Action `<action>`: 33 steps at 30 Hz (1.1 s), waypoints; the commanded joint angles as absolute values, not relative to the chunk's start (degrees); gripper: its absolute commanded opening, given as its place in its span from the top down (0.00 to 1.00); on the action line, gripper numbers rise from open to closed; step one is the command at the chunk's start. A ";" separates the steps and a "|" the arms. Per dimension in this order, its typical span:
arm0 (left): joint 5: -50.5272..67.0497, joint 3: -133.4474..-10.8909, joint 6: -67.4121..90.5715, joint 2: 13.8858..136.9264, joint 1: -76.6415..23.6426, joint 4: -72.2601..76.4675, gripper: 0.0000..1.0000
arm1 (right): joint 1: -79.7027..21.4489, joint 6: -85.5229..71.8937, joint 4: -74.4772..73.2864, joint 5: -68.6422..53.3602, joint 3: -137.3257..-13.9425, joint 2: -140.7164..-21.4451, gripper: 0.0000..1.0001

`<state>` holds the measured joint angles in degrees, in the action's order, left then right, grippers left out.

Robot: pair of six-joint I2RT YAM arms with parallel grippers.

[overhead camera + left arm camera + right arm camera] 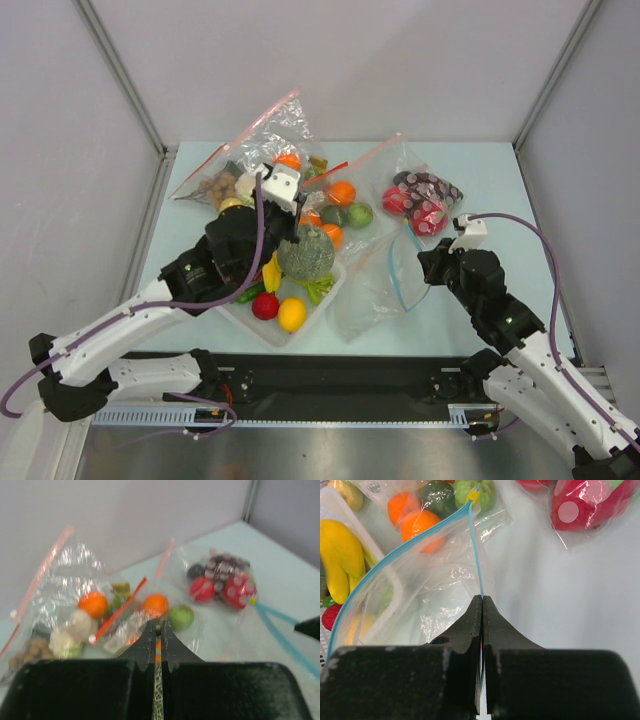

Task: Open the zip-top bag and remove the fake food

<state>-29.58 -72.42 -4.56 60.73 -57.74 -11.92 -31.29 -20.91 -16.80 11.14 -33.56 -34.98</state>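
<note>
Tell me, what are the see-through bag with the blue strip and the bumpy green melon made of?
The bag looks like thin, soft plastic: it is clear, shiny and full of crinkles. The blue strip along its mouth seems to be stiffer plastic. The melon is probably a hard plastic toy: its grey-green skin looks dull, with a raised net pattern. It is hard to be sure from here.
</note>
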 commanded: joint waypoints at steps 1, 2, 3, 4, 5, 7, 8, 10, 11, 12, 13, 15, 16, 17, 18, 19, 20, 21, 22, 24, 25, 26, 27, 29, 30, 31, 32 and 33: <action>-34.80 -67.69 2.63 57.32 -57.39 -16.43 1.00 | -31.64 -20.65 -14.59 11.25 -34.98 -35.07 1.00; -35.33 -65.67 3.42 56.87 -57.39 -16.61 1.00 | -31.64 -20.65 -14.59 11.16 -34.98 -35.16 1.00; -35.68 -64.87 3.86 56.69 -57.39 -16.96 1.00 | -31.73 -20.74 -14.50 10.99 -34.98 -35.24 1.00; -36.03 -64.25 4.04 56.60 -57.39 -17.05 1.00 | -31.73 -20.74 -14.50 10.90 -35.07 -35.16 1.00; -36.30 -63.20 4.30 56.51 -57.39 -17.05 1.00 | -31.82 -20.92 -14.76 10.90 -35.07 -35.07 1.00; -36.56 -62.06 4.39 56.69 -57.39 -16.70 1.00 | -31.90 -21.09 -14.94 11.07 -35.07 -34.72 1.00; -36.65 -61.01 4.48 56.86 -57.39 -16.44 1.00 | -32.08 -21.27 -15.03 10.99 -34.98 -34.54 1.00; -36.65 -60.12 4.39 57.39 -57.39 -16.08 1.00 | -32.08 -21.18 -15.20 11.25 -35.16 -34.28 1.00; -36.65 -59.60 4.74 58.09 -57.39 -16.26 1.00 | -32.17 -21.27 -15.38 11.34 -35.16 -34.28 1.00; -36.65 -59.42 4.92 58.44 -57.39 -16.43 1.00 | -32.17 -21.27 -15.55 11.34 -35.16 -34.10 1.00; -36.65 -59.15 5.01 58.71 -57.39 -16.78 1.00 | -32.17 -21.27 -15.64 11.42 -35.16 -33.93 1.00; -36.48 -58.27 5.71 59.50 -57.39 -17.05 1.00 | -32.25 -21.27 -15.91 11.51 -35.16 -33.84 1.00; -35.52 -57.84 5.97 59.68 -57.39 -16.88 1.00 | -32.26 -21.27 -16.00 11.51 -35.16 -33.75 1.00; -34.99 -57.31 6.06 60.03 -57.39 -16.79 1.00 | -32.26 -21.27 -16.00 11.69 -35.16 -33.66 1.00; -34.55 -57.22 6.24 60.64 -57.39 -17.05 1.00 | -32.26 -21.36 -16.08 11.60 -35.16 -33.75 1.00; -33.93 -57.22 6.68 61.17 -57.39 -17.49 1.00 | -32.34 -21.27 -16.08 11.69 -35.16 -33.75 1.00; -33.75 -57.22 6.85 61.78 -57.39 -17.93 1.00 | -32.34 -21.18 -16.08 11.60 -35.16 -33.75 1.00; -33.66 -57.22 7.03 61.96 -57.39 -18.02 1.00 | -32.34 -21.18 -16.08 11.60 -35.16 -33.84 1.00; -33.66 -57.22 7.12 62.22 -57.39 -18.19 1.00 | -32.34 -21.18 -16.08 11.60 -35.24 -33.75 1.00; -33.58 -57.22 7.38 62.49 -57.39 -18.54 0.96 | -32.34 -21.18 -16.08 11.78 -35.16 -33.66 1.00; -33.40 -57.22 7.47 62.40 -57.39 -18.54 0.91 | -32.34 -21.18 -16.17 11.78 -35.16 -33.66 1.00; -32.27 -57.22 7.47 62.23 -57.31 -18.46 0.82 | -32.34 -21.09 -16.08 11.86 -35.16 -33.58 1.00; -31.65 -57.22 7.47 61.88 -57.13 -18.28 0.73 | -32.43 -21.18 -16.08 11.95 -35.07 -33.57 1.00; -30.85 -57.13 7.47 61.00 -57.04 -18.02 0.51 | -32.43 -21.01 -16.08 12.04 -35.24 -33.58 1.00; -30.07 -57.13 7.56 60.74 -56.78 -18.02 0.47 | -32.43 -21.01 -16.08 12.13 -35.24 -33.66 1.00; -29.80 -57.13 7.56 60.21 -56.60 -17.84 0.37 | -32.52 -21.01 -16.00 12.13 -35.24 -33.49 1.00; -29.53 -57.04 7.56 59.60 -56.34 -17.84 0.32 | -32.43 -20.92 -16.08 12.13 -35.33 -33.66 1.00; -29.01 -57.04 7.56 59.24 -56.16 -17.84 0.23 | -32.43 -20.83 -16.08 12.22 -35.42 -33.66 1.00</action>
